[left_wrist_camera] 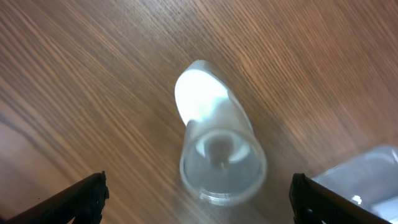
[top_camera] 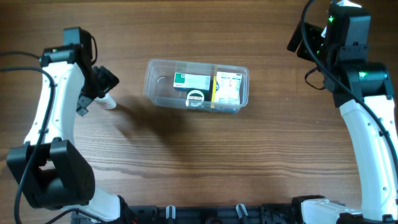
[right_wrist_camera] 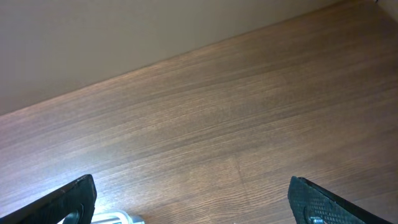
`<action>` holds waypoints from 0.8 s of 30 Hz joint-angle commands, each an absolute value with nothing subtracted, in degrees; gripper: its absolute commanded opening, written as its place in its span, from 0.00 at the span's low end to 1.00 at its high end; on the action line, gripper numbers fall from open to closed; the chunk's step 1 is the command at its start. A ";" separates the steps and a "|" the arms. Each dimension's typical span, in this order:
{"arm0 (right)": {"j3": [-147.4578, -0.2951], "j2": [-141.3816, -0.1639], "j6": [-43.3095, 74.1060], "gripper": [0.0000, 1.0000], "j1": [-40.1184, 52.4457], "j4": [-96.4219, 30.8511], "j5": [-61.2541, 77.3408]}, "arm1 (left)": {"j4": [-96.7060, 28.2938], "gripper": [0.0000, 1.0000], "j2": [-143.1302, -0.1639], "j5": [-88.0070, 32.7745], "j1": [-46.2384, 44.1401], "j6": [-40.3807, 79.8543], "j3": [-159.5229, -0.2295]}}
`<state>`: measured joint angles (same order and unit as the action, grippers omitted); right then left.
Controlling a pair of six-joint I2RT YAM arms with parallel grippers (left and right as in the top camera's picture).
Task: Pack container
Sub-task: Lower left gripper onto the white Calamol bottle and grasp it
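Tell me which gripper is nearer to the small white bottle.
Left. The left gripper hangs open directly above the small white bottle. The right gripper, also open, is far off on the other side of the container.

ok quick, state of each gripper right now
Left gripper: open, empty, aimed at the small white plastic bottle with clear cap.
Right gripper: open, holding nothing.

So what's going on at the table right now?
The left tool hangs open over a small white bottle standing on the table beside the container, not gripping it. The container holds two boxes and a small round item. The right tool is open, off to the side.
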<state>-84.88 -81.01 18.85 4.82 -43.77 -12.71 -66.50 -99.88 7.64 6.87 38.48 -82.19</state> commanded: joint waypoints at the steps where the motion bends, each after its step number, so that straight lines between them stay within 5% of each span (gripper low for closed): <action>1: -84.82 -81.43 19.62 1.00 4.86 -43.77 -13.28 | -63.02 0.95 -100.14 7.99 7.16 46.63 -79.02; 15: -84.82 -81.43 19.64 1.00 4.86 -43.77 -13.28 | -52.40 0.93 -100.14 7.99 7.16 50.24 -73.21; 24: -84.82 -81.43 19.64 1.00 4.86 -43.77 -13.28 | -48.69 0.70 -100.14 7.99 7.16 50.24 -72.27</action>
